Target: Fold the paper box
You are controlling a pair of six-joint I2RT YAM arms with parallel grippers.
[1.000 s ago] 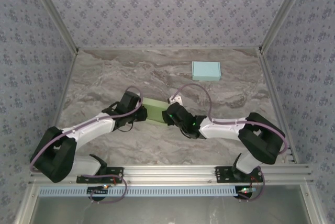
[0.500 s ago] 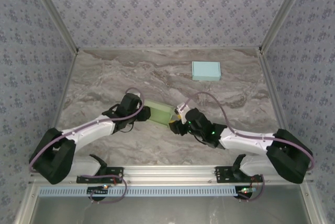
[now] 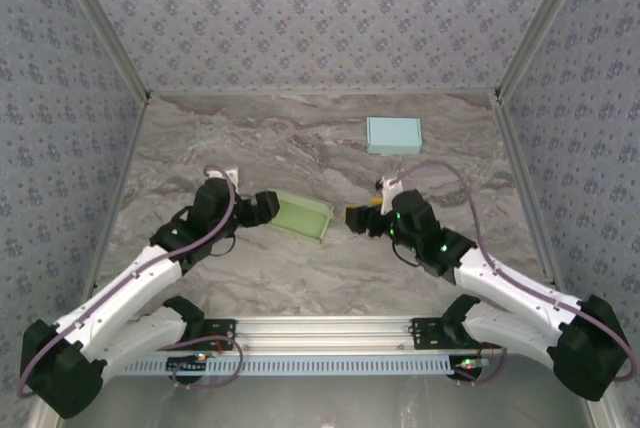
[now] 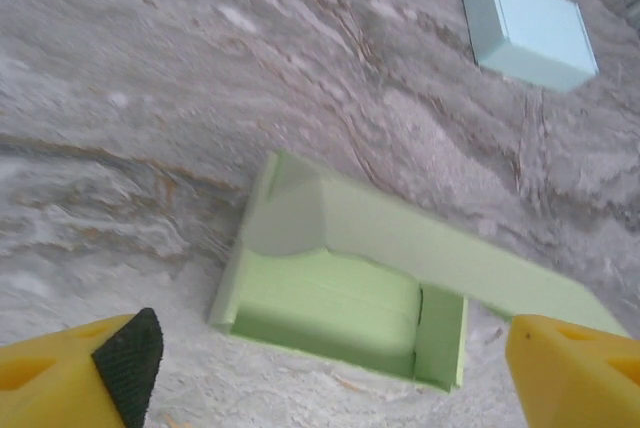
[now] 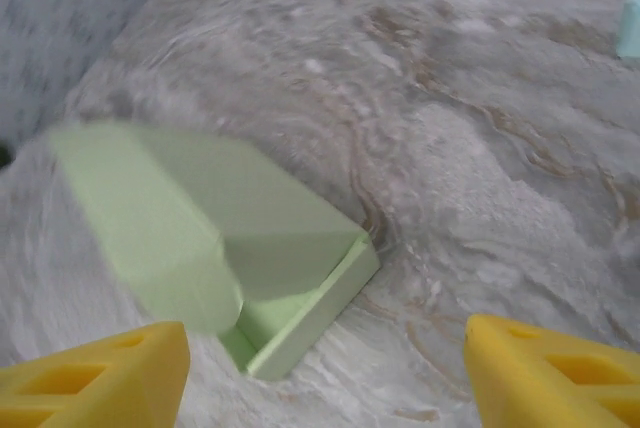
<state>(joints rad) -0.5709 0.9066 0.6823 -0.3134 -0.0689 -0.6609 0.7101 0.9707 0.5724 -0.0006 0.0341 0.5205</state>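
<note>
A light green paper box point(image 3: 301, 215) lies on the marble table between the two arms, its lid partly raised. The left wrist view looks into its open tray point(image 4: 335, 303) with the lid point(image 4: 440, 253) slanting over the far side. In the right wrist view the lid point(image 5: 190, 208) leans over the tray point(image 5: 310, 313). My left gripper point(image 3: 262, 206) stands open just left of the box, apart from it. My right gripper point(image 3: 358, 219) is open a short way right of the box, holding nothing.
A closed pale blue box point(image 3: 393, 135) rests at the back right of the table, also seen as the blue box point(image 4: 527, 28) in the left wrist view. Patterned walls enclose the table on three sides. An aluminium rail point(image 3: 320, 328) runs along the near edge.
Both grippers have let go of the green box and drawn back, the left arm to the left, the right arm to the right. The box lid has sprung partly up.
</note>
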